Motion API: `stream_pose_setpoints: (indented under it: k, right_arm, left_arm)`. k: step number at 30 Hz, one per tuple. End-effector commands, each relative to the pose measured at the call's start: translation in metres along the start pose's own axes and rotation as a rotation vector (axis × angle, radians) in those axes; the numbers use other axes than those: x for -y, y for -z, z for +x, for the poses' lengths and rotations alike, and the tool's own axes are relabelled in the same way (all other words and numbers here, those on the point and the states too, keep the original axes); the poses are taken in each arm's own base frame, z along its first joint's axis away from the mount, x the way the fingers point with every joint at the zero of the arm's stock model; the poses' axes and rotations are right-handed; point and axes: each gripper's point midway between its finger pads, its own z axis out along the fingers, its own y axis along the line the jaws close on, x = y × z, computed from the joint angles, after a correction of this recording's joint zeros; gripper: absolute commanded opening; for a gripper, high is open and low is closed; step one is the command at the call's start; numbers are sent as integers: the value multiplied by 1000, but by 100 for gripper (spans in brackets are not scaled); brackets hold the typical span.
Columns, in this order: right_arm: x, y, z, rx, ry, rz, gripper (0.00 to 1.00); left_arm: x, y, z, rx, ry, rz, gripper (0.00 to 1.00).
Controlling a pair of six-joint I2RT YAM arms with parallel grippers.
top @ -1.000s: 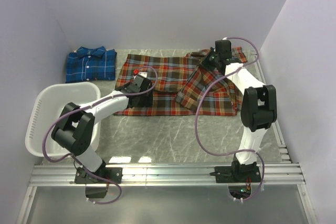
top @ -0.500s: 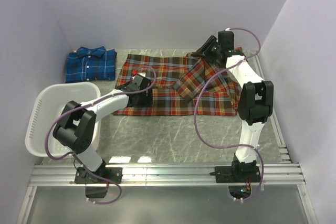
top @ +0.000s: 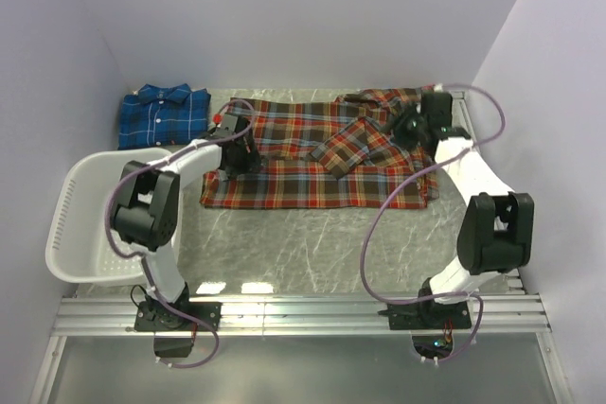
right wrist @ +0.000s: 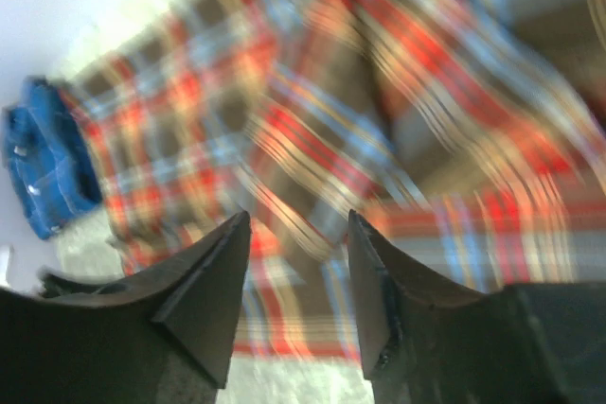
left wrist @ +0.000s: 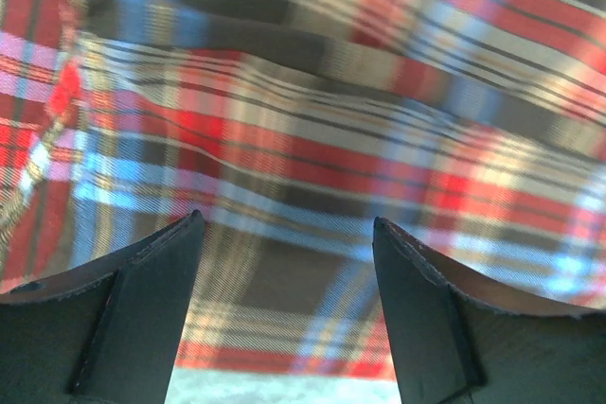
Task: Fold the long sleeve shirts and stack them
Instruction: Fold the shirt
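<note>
Right gripper [right wrist: 295,224] released sleeve [top: 352,144] and pulled back right; jaws apart, empty. Sleeve now lies across red shirt [top: 312,172], mid-table. Left gripper [left wrist: 289,234] open, moved to shirt's left edge. Blue shirt [top: 163,117] folded, far left. Sleeve fold looks done.

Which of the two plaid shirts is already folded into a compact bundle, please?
The blue shirt in the far left corner: a small neat rectangle, collar showing, whereas the red-orange shirt lies spread across the table.

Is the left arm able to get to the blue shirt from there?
Probably yes. The blue shirt lies close by, to the left of the open left end effector, with nothing standing between them. The basket sits nearer, off that path.
</note>
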Motion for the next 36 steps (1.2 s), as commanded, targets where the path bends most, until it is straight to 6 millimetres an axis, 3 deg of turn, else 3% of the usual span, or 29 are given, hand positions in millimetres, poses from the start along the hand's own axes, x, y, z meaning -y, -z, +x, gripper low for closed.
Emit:
stream_pose_setpoints:
  k: [1, 2, 4, 10, 15, 17, 19, 22, 26, 29, 30, 32, 34, 36]
  right_arm:
    - [44, -1, 27, -44, -148, 24, 51]
    - [68, -2, 45, -86, -198, 51, 50]
    - [93, -2, 66, -115, -261, 83, 50]
    - [160, -1, 93, -129, -386, 229, 49]
    - [200, 11, 100, -101, -448, 369, 49]
    - [210, 17, 95, -79, -452, 399, 49]
    - [209, 23, 86, -54, -425, 407, 49]
    - [189, 31, 69, -17, -370, 342, 52]
    - [154, 46, 56, 20, -268, 276, 59]
    - [132, 62, 45, 57, -179, 247, 70]
    - [120, 67, 49, 49, -142, 232, 75]
    - [105, 74, 49, 52, -79, 206, 79]
    - [88, 81, 57, 38, -25, 177, 80]
    - [81, 87, 63, 24, 4, 152, 80]
  left_arm:
    - [-8, -9, 2, -59, 94, 18, 78]
    - [-11, -11, 4, -67, 102, 12, 78]
    - [-20, -16, 8, -86, 115, -14, 78]
    - [-43, -21, 33, -147, 155, -84, 78]
    - [-63, -13, 58, -178, 183, -140, 78]
    - [-63, -5, 57, -166, 189, -131, 78]
    - [-64, 1, 55, -150, 178, -127, 78]
    - [-43, 22, 26, -43, 113, -53, 79]
    - [19, 67, -30, 143, 23, 79, 80]
    - [59, 76, -38, 161, 6, 171, 80]
    - [78, 83, -44, 173, 4, 217, 78]
    - [96, 75, -41, 157, 7, 257, 77]
    - [127, 76, -42, 152, 9, 353, 76]
    - [152, 65, -36, 113, 8, 403, 75]
